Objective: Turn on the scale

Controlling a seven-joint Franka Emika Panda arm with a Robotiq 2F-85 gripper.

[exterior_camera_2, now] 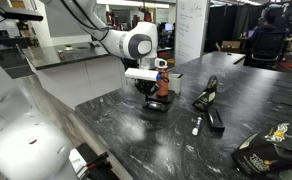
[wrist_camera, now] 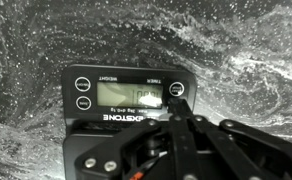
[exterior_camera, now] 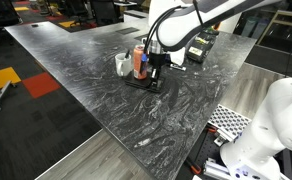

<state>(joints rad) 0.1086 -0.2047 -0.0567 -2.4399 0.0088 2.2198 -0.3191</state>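
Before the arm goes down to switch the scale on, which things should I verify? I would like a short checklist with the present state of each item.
1. Gripper over the control end of the scale: ok, the wrist view shows the panel right under it.
2. Tip lined up with the round button beside the display: ok, it sits close to it.
3. That button is the power button: cannot tell, its label is too small.
4. Display lit: yes, digits show, so the scale is already on.
5. Jaws shut for a one-point press: cannot tell.
6. Can clear of the arm: not ok, it stands right beside the gripper.
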